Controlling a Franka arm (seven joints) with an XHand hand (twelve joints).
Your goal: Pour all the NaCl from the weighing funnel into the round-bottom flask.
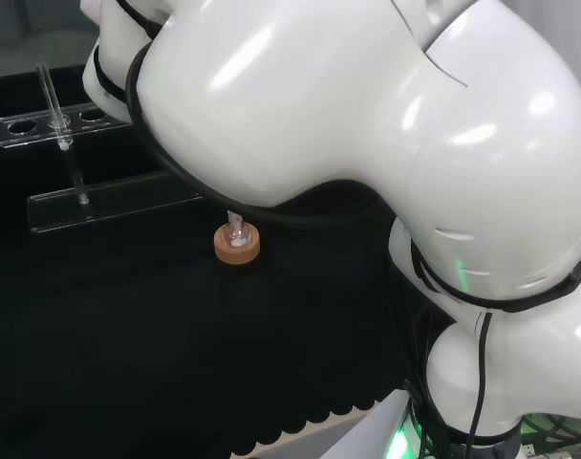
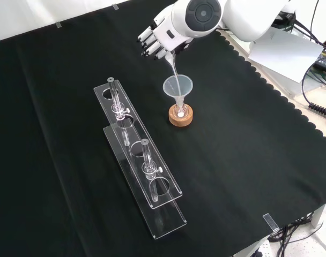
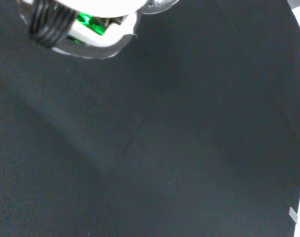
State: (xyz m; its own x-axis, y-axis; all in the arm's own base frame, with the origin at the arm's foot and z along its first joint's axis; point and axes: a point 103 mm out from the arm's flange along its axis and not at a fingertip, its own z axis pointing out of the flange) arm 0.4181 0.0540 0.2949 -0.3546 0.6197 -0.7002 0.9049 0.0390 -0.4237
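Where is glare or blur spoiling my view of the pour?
Head view: bright highlights on the arm's white links, which cover the hand; cork stand shows clearly. Front view: evenly lit, hand and funnel clear. Wrist view: blurred white part, dim black cloth.

No text, label or number can be read anywhere.

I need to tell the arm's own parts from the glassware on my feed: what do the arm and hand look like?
The arm is glossy white with big rounded links, black seams and black cables along it; green lights glow near its base. In the front view one link ends in a round grey cap. The hand is white with black fingertips.
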